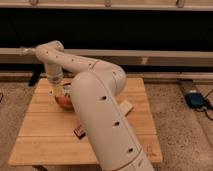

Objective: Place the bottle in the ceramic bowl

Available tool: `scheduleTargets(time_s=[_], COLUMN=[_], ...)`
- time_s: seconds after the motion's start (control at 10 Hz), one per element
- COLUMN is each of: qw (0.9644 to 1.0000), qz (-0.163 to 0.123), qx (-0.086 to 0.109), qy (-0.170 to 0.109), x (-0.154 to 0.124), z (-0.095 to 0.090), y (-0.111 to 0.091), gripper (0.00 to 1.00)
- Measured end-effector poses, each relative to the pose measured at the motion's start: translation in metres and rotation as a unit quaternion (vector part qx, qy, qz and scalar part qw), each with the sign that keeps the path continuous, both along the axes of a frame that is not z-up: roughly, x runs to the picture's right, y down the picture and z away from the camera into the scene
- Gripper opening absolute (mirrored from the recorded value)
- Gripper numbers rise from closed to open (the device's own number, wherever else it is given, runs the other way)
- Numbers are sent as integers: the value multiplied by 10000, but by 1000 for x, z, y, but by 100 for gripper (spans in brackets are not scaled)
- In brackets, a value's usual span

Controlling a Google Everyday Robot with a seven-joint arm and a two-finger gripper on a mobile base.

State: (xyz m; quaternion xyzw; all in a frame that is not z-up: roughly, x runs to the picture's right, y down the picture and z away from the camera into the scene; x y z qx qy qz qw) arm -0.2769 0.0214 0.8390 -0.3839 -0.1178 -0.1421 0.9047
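Note:
The orange-brown ceramic bowl (63, 102) sits on the left part of the wooden table (45, 135), partly hidden behind my arm. My gripper (59, 91) hangs from the wrist straight down over the bowl, just above its rim. The bottle does not show clearly; it is hidden by the gripper or the arm.
A dark candy bar (79, 131) lies on the table in front of the bowl, beside my arm. A pale object (126, 106) peeks out to the right of the arm. My thick white arm (102, 120) crosses the table's middle. A blue device (194, 99) lies on the floor at right.

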Motion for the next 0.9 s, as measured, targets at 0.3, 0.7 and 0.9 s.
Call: scheduleTargets(time_s=[0.3,0.7,0.9], qw=[9997,9995,9995], qz=[-10,29,41], qx=[26,65,67], qy=[244,292,306], x=[23,29,32], z=[-6,-8,-7], y=[9,8,7], gripper=[74,74,74])
